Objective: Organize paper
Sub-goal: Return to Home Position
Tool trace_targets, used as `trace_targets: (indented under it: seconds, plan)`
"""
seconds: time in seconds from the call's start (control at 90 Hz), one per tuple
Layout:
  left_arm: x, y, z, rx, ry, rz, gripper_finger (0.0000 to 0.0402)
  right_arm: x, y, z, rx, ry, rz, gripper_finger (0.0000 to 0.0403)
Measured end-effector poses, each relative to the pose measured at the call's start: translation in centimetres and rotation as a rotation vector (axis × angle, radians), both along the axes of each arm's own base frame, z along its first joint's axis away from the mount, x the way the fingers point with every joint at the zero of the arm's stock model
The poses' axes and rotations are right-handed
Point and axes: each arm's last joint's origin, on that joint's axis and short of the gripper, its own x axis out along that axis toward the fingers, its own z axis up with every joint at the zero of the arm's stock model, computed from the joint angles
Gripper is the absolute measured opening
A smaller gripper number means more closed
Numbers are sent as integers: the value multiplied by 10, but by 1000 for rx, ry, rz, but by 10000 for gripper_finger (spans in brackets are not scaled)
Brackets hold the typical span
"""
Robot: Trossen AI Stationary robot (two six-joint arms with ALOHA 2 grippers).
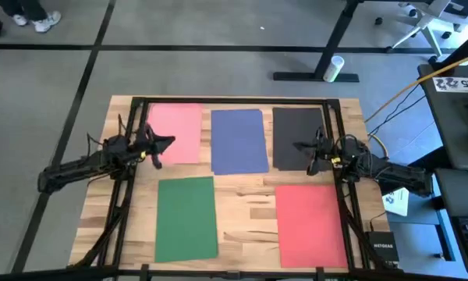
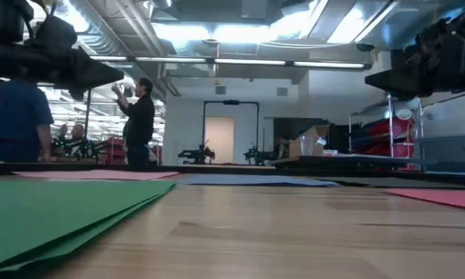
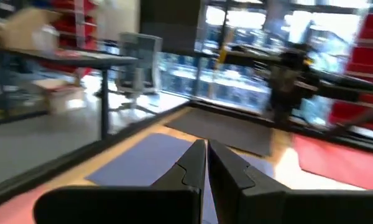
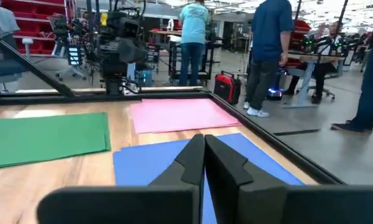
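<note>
Flat rectangular paper [image 1: 239, 140] sheets on wood-grain surface [image 1: 249, 204], NETGEAR-lettered black box [image 1: 383, 250] near its edge; left tool [image 1: 168, 143] and right tool [image 1: 298, 146] both closed, empty.

My wooden table [image 1: 249, 207] carries a black frame [image 1: 234, 101] round its edges. Beyond it, a white cup [image 1: 335, 69] sits on the grey floor at the black foot of a stand [image 1: 308, 76]. By the table's right edge I see a small white printed sheet [image 1: 395, 200] and a black Netgear box [image 1: 380, 248]. A yellow cable [image 1: 405, 94] runs toward the desk there. In the room behind, a person in black [image 2: 139, 120] stands with arms raised, and a red bag [image 4: 227, 87] sits beside a person in a blue shirt [image 4: 270, 50].
</note>
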Motion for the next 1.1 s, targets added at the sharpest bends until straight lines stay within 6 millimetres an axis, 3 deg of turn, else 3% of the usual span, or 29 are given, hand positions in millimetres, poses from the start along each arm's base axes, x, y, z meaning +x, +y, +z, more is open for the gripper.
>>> trace_targets:
  seconds: [0.244, 0.467, 0.644, 0.778, 0.922, 1.1]
  plan:
    - [-2, 3, 6, 53, -39, 71, 0, 1, 0, -1, 24, 5, 2, 0]
    - [4, -4, -6, 46, 92, -149, 0, 6, -1, -9, -17, 117, 4, 0]
    - [7, -5, -10, 35, 146, -181, 0, 10, -2, -16, -19, 197, 7, 0]
    - [10, -4, -15, 15, 191, -184, 0, 11, -2, -10, 57, 117, 19, 0]
    - [12, -3, -18, -50, 210, -183, 0, 10, 3, 2, -12, 2, 169, 0]
    - [13, -5, -18, -124, 182, -194, 0, -1, 2, 5, -22, -54, 44, 0]
